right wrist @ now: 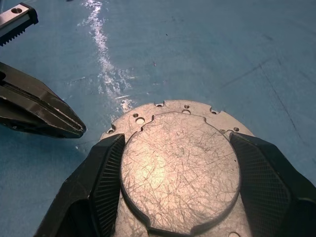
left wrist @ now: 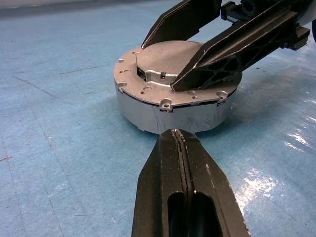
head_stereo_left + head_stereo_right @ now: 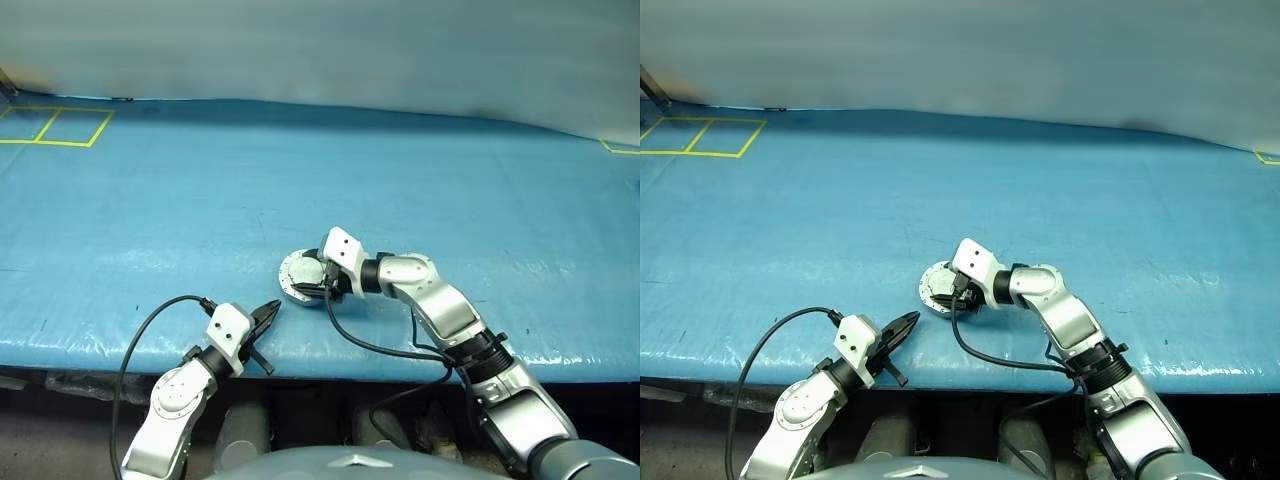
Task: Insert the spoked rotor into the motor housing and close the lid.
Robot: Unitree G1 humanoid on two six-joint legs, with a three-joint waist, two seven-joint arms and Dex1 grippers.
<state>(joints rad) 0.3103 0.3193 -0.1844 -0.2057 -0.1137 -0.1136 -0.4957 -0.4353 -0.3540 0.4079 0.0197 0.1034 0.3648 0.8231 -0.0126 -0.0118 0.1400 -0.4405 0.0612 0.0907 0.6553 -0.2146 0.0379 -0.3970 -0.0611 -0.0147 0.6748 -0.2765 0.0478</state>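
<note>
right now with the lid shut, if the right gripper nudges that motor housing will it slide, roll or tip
Most likely slide. The motor housing sits flat and squat on the glossy blue table cover, so tipping or rolling looks unlikely. It appears all metal, so probably stiff and heavy for its size. The lid is smooth, scratched metal, and the right gripper straddles its raised circle, so the fingers might slip.

A blue-covered worktop is seen, yellow tape squares marked at its far left. The closed motor housing is set on it near the front edge.
</note>
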